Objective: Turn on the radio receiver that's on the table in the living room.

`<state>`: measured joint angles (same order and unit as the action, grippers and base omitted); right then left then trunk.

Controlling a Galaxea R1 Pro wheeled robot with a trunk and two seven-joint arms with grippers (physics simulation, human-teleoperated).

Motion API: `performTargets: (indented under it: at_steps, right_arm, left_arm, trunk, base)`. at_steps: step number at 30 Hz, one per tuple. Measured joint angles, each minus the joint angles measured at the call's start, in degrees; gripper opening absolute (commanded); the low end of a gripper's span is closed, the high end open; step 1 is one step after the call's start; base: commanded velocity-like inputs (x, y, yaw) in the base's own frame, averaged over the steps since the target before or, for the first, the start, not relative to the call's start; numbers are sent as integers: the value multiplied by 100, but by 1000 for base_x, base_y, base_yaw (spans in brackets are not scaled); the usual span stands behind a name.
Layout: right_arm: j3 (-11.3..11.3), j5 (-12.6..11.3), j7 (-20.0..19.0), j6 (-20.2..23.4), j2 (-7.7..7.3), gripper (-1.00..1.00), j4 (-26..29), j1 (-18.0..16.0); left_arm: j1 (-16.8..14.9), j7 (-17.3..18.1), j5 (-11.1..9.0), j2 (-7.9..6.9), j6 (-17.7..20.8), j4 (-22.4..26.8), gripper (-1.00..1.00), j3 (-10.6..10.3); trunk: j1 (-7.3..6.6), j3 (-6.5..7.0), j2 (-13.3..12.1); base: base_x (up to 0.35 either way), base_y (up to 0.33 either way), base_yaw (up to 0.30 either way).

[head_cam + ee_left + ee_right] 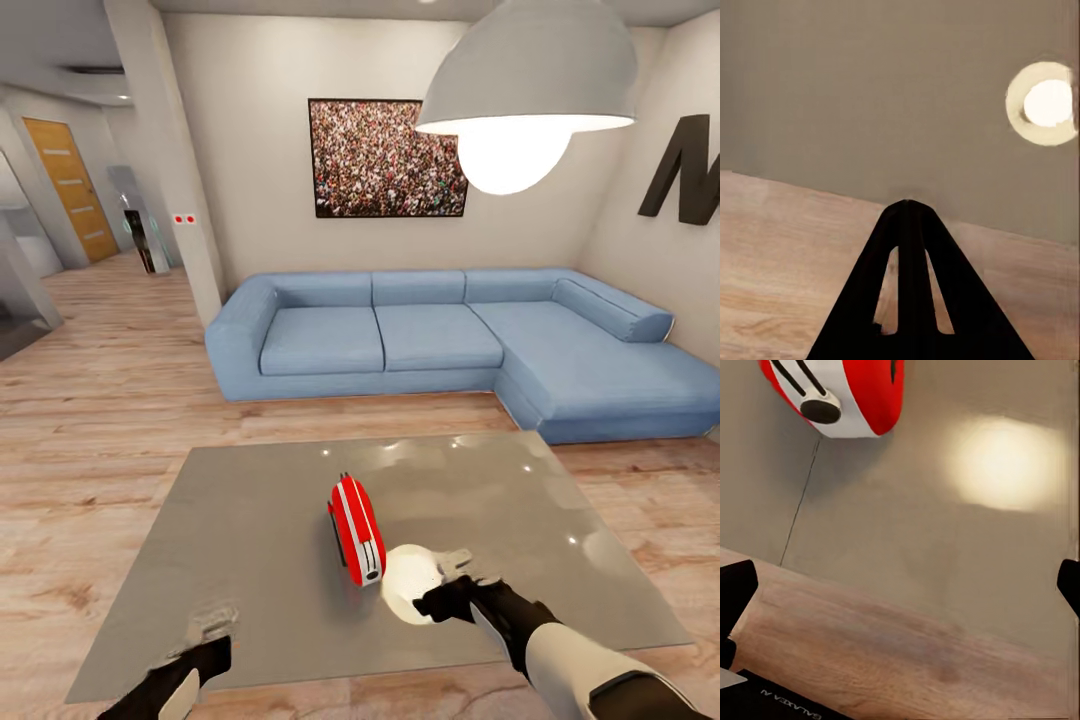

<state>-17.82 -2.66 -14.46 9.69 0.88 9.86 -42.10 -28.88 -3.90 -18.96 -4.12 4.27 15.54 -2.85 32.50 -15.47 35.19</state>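
Note:
The red radio receiver (356, 528) lies near the middle of the glossy grey table (250, 520), with its white-silver end facing me. My right gripper (447, 597) hovers over the table's near edge, just right of the radio and short of it, open and empty. In the right wrist view the radio (862, 390) shows its black knob (821, 410) and thin antenna (799, 510), with the fingertips (735, 592) spread far apart. My left gripper (212, 650) is at the table's near left edge. Its fingers (907, 217) are pressed together over the table (870, 90), holding nothing.
A blue L-shaped sofa (450, 340) stands beyond the table under a framed crowd photo (385, 158). A big grey dome lamp (530, 80) hangs at upper right; its glare (410, 585) lies on the tabletop. Light wood floor (100, 420) surrounds the table; a corridor opens at the left.

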Motion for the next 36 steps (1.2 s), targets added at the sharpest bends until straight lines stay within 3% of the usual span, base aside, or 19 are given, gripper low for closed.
performTargets:
  at_steps: [3, 5, 8, 10, 13, 16, 23, 27, 32, 36]
  right_arm:
    - [1, -55, 317, -503, -1, 100, -590, 6]
    - [3, -211, 483, -850, -4, 100, -1000, 38]
    - [3, -435, 745, -1224, -22, 100, -1288, 239]
    - [5, -495, 950, -1338, -33, 100, -1356, 453]
    - [7, -538, 1283, -1454, -49, 100, -1408, 864]
    - [7, -555, 1427, -1523, -69, 100, -1422, 1192]
    - [4, -555, 1553, -1534, -70, 100, -1426, 1840]
    - [-5, -543, 1573, -1514, -63, 100, -1426, 2031]
    - [-23, -542, 1577, -1499, -62, 100, -1425, 2083]
    - [-25, -556, 1578, -1497, -58, 100, -1425, 2090]
  left_arm:
    - [1, 17, 103, -109, -849, -1059, -100, 9]
    - [8, 28, 118, -186, -1153, -1569, -100, 8]
    - [108, 76, 127, -292, -1379, -1879, -100, 8]
    - [252, 199, 132, -368, -1446, -1948, -100, 5]
    - [517, 676, 136, -501, -1536, -2001, -100, 5]
    - [818, 1017, 138, -548, -1849, -2015, -100, 4]
    - [1450, 1178, 139, -529, -2429, -2021, -100, 1]
    - [1673, 1188, 157, -515, -2604, -2021, -100, 2]
    - [1800, 1289, 420, -492, -2667, -2020, -100, -3]
    - [1821, 1842, 815, -475, -2672, -2019, -100, -2]
  trunk:
    - [-66, 53, -120]
    - [-110, 90, -200]
    - [-176, 143, -320]
    - [-220, 180, -401]
    - [-286, 233, -521]
    - [-352, 287, -641]
    - [-506, 413, -922]
    - [-593, 485, -1082]
    - [-672, 550, -1227]
    - [-672, 550, -1227]
  base:
    - [0, 0, 0]
    - [0, 0, 0]
    - [0, 0, 0]
    - [0, 0, 0]
    - [0, 0, 0]
    - [0, 0, 0]
    - [0, 0, 0]
    - [0, 0, 0]
    - [0, 0, 0]
    - [0, 0, 0]
